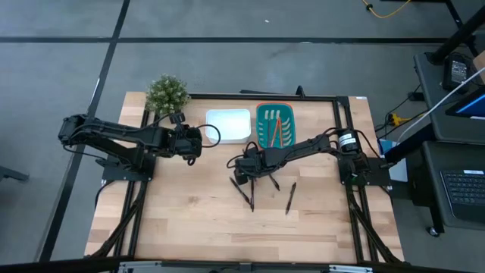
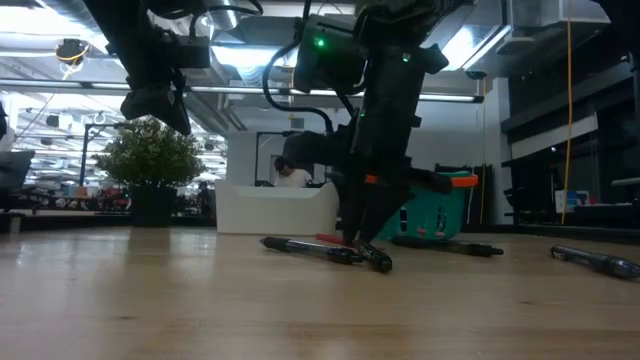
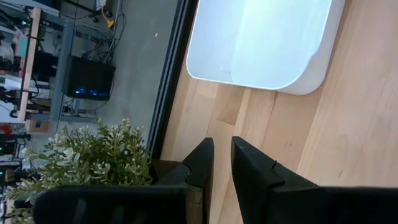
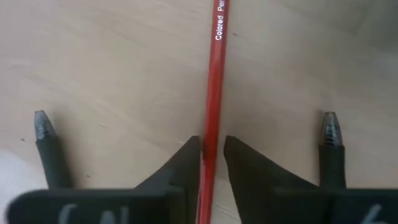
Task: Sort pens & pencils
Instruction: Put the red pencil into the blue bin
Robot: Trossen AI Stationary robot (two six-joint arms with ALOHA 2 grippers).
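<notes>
Nearest the table's front edge, three pens (image 1: 290, 197) lying loose on bare wood, none sorted yet: two crossing near the middle, one apart toward the right. Just behind those, right gripper (image 1: 244, 168) down at the table (image 1: 182, 220), fingers (image 4: 186, 158) drawn close either side of a red pencil (image 4: 214, 93), seemingly pinching it though lift not yet evident; pencil flat on the wood, a pen lying on each side of it. Farther back, green tray (image 1: 291, 121) already holding several red and orange pencils, so pencil sorting looks mostly done with this one outstanding. Beside it, white tray (image 1: 227, 125) with no pens seen inside, so that half probably not begun. Left gripper (image 1: 191, 144) hovering above the table just beside the white tray, fingers (image 3: 199, 165) nearly together, nothing between. Farthest, plant (image 1: 166, 92) at the back corner.
</notes>
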